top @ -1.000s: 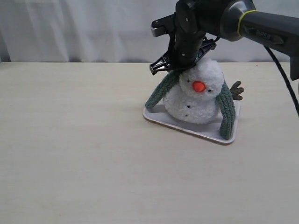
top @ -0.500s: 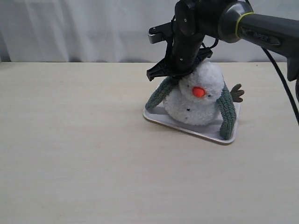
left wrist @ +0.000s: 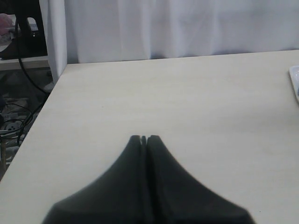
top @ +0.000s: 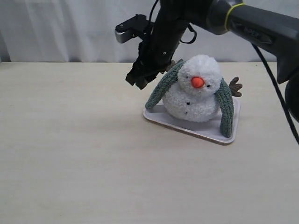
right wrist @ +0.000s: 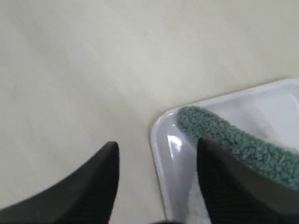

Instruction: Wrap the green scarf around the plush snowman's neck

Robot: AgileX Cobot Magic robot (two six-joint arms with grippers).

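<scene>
The plush snowman (top: 195, 95) sits upright on a white tray (top: 205, 129) with its orange nose facing the camera. The green scarf (top: 160, 89) lies over its neck, one end hanging down each side onto the tray; one end (right wrist: 233, 140) shows in the right wrist view. My right gripper (top: 139, 78) hangs open above the table just left of the scarf's left end, holding nothing; its open tips (right wrist: 156, 145) straddle the tray's corner. My left gripper (left wrist: 144, 139) is shut and empty over bare table, out of the exterior view.
The tray's edge (left wrist: 294, 81) shows at the border of the left wrist view. A white curtain (top: 70, 28) runs behind the table. The table's left edge (left wrist: 42, 112) drops off to cables on the floor.
My right gripper has let go of the scarf behind the snowman's head and swung left and down, now open beside the scarf's left end. The snowman has straightened up.
</scene>
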